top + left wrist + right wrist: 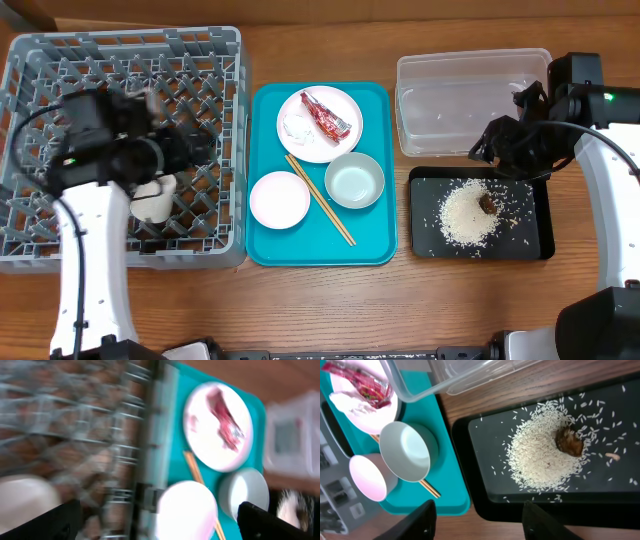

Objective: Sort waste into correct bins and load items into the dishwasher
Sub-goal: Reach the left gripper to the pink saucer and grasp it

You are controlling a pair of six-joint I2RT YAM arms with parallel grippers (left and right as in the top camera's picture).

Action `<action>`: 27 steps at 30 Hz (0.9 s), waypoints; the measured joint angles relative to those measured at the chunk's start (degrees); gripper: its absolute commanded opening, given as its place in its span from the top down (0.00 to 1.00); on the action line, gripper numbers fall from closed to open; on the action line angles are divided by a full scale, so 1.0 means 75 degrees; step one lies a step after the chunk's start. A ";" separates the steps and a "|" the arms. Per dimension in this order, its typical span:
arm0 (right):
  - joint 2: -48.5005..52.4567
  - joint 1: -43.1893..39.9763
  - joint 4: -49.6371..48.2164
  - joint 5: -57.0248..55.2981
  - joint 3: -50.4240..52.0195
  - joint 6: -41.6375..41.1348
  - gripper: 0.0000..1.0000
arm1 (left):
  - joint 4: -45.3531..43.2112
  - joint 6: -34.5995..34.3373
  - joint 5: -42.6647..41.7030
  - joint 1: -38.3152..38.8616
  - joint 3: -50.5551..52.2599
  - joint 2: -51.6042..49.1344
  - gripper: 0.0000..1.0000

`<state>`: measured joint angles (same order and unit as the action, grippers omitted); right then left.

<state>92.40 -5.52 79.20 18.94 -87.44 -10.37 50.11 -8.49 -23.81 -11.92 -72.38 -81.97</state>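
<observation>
The white plate (pixel 345 100) on the teal tray holds the red foil wrapper (pixel 326 117) and the white paper wad (pixel 297 127). The grey bowl (pixel 354 180), pink bowl (pixel 279 199) and chopsticks (pixel 320 200) lie beside it. The small white cup (pixel 152 200) sits in the grey dish rack (pixel 60 60). Rice (pixel 468 212) and a brown lump (pixel 487 203) lie in the black tray (pixel 530 235), in front of the clear tub (pixel 470 60). My left gripper (pixel 160 525) is open over the rack's right side; its view is blurred. My right gripper (pixel 480 522) is open and empty above the black tray.
The teal tray (pixel 270 250) lies between the rack and the two bins. Bare wooden table runs along the front edge. The tub looks empty.
</observation>
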 measured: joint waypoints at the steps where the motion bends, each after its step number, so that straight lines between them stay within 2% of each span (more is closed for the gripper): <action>1: 0.0000 0.0000 0.0009 -0.0012 0.0000 0.0009 0.36 | -0.0003 0.0000 0.0044 0.0312 0.0000 0.0000 0.00; 10: 0.0000 0.0000 0.0015 -0.0015 0.0000 0.0017 0.34 | 0.0131 0.0003 0.1137 0.3491 0.0000 -0.0076 0.00; 18: 0.0000 0.0000 0.0017 -0.0015 0.0000 0.0012 0.34 | 0.0452 0.0003 0.2264 0.4826 0.0003 -0.1204 0.00; 24: 0.0000 0.0000 0.0015 -0.0015 0.0000 0.0015 0.34 | 0.0586 -0.0032 0.2608 0.5045 0.0003 -0.2530 0.21; 27: 0.0000 0.0000 0.0017 -0.0015 0.0000 0.0015 0.34 | 0.0612 -0.0061 0.2661 0.5045 0.0003 -0.2987 0.41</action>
<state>92.40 -5.52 79.33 18.83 -87.44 -10.26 54.70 -8.95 -3.86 25.91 -72.36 -104.38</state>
